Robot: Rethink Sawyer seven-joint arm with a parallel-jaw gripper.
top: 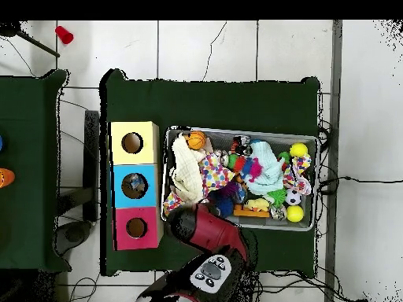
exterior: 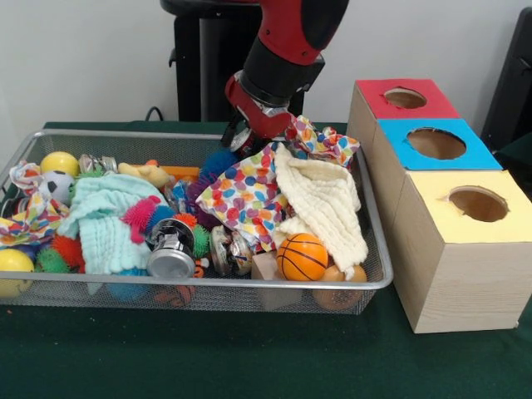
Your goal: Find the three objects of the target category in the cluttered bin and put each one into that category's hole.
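The arm reaches down into the far side of the bin (exterior: 376, 283), with the gripper (exterior: 242, 137) lowered among the clutter beside the polka-dot cloth (exterior: 245, 198); whether the gripper is apart, together or clamped on anything cannot be told, because the cloths hide its tip. No clear plastic bottle can be identified in either view; the bottles probably lie beneath the cloths, so the step in hand appears to be the search. Metal cans (exterior: 171, 249), spiky balls (exterior: 55, 253), an orange ball (exterior: 302, 256), a cream cloth (exterior: 324, 204) and a mint cloth (exterior: 104, 220) lie exposed. To do this step well, move the cloths aside rather than pressing down through them, and confirm wrinkled clear walls before any grasp. Leave the cans and balls alone. The target hole (exterior: 405, 98) is in the red-topped box (exterior: 370, 108), which stands farthest from the front camera in the row, just beside the bin's far corner. Carry each bottle clear of the rim to avoid snagging cloth.
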